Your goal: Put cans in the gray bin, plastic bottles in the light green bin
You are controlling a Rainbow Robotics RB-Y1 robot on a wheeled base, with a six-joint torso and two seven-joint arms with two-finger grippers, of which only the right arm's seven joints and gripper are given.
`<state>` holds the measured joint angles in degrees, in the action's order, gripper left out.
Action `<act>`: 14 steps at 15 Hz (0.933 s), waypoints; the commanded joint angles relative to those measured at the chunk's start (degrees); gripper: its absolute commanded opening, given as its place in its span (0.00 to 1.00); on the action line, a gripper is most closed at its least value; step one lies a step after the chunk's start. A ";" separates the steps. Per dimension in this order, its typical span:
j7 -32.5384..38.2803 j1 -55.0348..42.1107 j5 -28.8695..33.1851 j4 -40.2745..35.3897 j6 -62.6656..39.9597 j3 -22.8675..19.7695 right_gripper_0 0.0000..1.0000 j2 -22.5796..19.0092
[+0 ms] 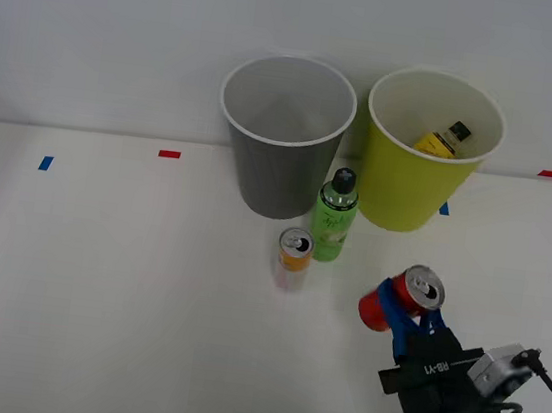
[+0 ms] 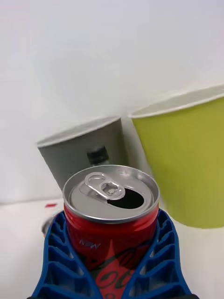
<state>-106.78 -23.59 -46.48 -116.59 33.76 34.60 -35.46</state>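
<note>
My right gripper (image 1: 406,311) is shut on the red can (image 1: 401,297), holding it tilted above the table at the front right. In the right wrist view the red can (image 2: 111,219) sits between both blue ribbed fingers (image 2: 58,261), its opened silver top facing the camera. An orange and white can (image 1: 293,257) stands upright near the table's middle, with the green bottle (image 1: 334,216) just behind it. The gray bin (image 1: 282,137) and the light green bin (image 1: 425,154) stand side by side at the back. A small yellow bottle (image 1: 443,139) lies inside the light green bin.
Red (image 1: 169,154) and blue (image 1: 46,163) tape marks dot the white table. A white wall rises right behind the bins. The table's right edge runs close to the light green bin.
</note>
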 commanded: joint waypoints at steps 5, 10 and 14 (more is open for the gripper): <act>0.08 9.79 -10.21 -10.07 -7.48 -1.29 0.00 8.21; -0.71 21.04 -13.81 -8.40 -21.37 -8.50 0.00 19.28; -1.06 31.50 -8.89 4.61 -23.13 -11.57 0.00 26.67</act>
<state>-107.67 4.74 -57.61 -115.91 10.73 24.00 -11.27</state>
